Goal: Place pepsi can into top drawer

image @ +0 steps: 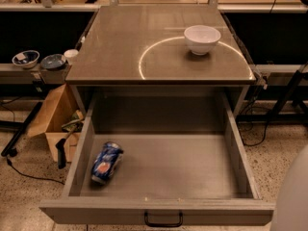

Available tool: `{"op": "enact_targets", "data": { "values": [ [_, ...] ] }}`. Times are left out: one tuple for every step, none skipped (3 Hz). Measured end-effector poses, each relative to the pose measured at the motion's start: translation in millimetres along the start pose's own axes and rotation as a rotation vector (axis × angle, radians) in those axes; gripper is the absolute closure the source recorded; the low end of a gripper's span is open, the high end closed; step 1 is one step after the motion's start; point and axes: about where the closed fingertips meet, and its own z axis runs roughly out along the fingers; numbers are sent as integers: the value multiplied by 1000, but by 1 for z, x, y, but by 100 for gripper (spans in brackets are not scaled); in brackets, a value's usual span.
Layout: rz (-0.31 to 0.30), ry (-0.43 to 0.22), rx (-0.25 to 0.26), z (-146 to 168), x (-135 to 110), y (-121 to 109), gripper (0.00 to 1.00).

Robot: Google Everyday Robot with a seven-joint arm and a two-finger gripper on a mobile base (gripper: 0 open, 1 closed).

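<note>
Lab or workshop, not a home: grey metal cabinet w/ bare tabletop (115, 47) and deep drawer (159, 213), speckled hard floor (29, 196), loose cables (262, 137) across it, open cardboard box (50, 117) beside, bowls (25, 58) on a side bench (14, 69).
</note>
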Motion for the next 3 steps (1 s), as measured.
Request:
{"op": "enact_targets", "data": {
  "values": [
    [0, 0, 0, 0, 0, 0, 15],
    [0, 0, 0, 0, 0, 0, 0],
    [0, 0, 0, 0, 0, 0, 0]
  ]
}}
